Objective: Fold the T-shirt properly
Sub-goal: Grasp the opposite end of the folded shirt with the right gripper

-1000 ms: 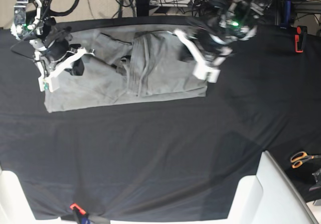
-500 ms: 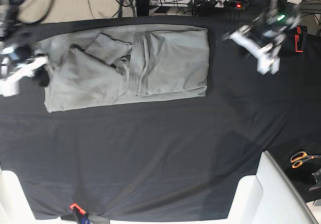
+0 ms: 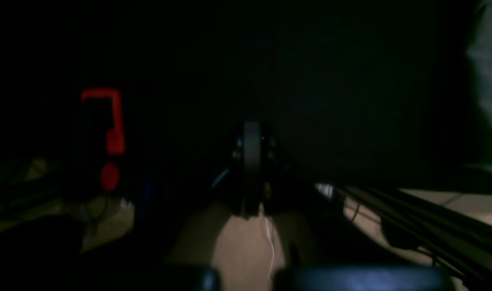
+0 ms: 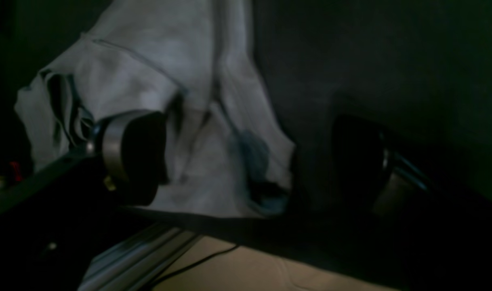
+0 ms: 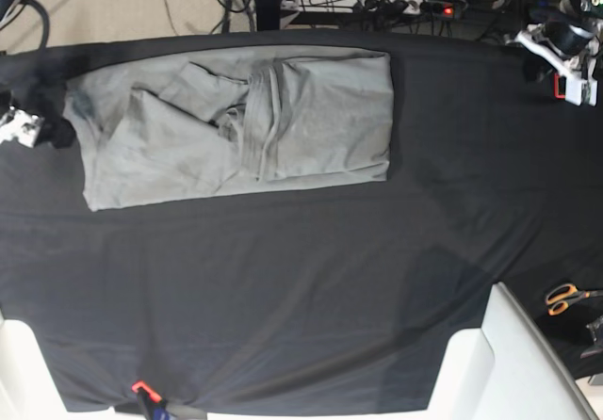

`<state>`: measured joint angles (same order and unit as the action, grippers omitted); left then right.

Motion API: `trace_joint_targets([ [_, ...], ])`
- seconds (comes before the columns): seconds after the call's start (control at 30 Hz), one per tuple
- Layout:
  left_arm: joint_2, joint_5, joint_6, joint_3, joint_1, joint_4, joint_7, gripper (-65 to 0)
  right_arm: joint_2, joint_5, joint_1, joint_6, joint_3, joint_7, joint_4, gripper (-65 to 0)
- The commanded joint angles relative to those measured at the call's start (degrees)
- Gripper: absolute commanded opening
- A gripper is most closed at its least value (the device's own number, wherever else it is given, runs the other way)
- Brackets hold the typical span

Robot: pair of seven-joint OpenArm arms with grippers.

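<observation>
The light-grey T-shirt (image 5: pixel 283 123) lies folded into a wide rectangle on the black table cloth (image 5: pixel 283 279) at the back, with creases near its middle. It covers about the left half of the right wrist view (image 4: pixel 149 81), and a strip of it shows at the right edge of the left wrist view (image 3: pixel 488 81). My right gripper (image 5: pixel 28 128) is off the shirt's left edge. Its jaws stand wide apart and empty in the right wrist view (image 4: pixel 246 161). My left gripper (image 5: pixel 562 57) is far right near the back edge, away from the shirt. Its fingers (image 3: pixel 252 161) meet, holding nothing.
A red clamp (image 3: pixel 108 133) sits on the back right table edge beside the left gripper. Orange-handled scissors (image 5: pixel 565 298) lie at the right edge. White seat-like shapes (image 5: pixel 513 363) stand at the front corners. Cables and a power strip (image 5: pixel 377 6) run behind the table.
Both arms have pulled away outward from over the shirt, the right arm to the view's left edge and the left arm to the far right. The shirt lies unmoved.
</observation>
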<state>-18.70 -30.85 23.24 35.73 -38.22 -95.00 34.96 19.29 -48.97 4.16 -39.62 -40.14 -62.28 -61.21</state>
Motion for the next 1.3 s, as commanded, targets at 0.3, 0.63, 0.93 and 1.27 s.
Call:
trace_joint_targets([
  [0.3, -0.86, -0.49, 0.45, 2.38, -0.68, 0.63, -0.98, -65.0, 2.38, -1.45, -3.24, -0.38, 11.00, 2.11, 9.83, -2.9],
  [0.63, -0.77, -0.49, 0.45, 2.03, -0.60, 0.63, -0.98, -65.0, -1.40, -1.36, -3.06, -0.38, 13.81, 1.67, 9.65, -3.0],
  [0.93, 0.28, -0.49, 0.45, 2.03, -0.33, 0.63, -0.98, -65.0, -2.89, -1.27, -3.24, -0.38, 18.82, 2.11, 6.92, -3.3],
  [1.27, 0.37, -0.49, 0.45, 2.03, -0.42, 0.63, -0.98, -65.0, -2.54, -1.01, -3.15, -0.38, 18.91, 6.15, 7.28, -36.8],
])
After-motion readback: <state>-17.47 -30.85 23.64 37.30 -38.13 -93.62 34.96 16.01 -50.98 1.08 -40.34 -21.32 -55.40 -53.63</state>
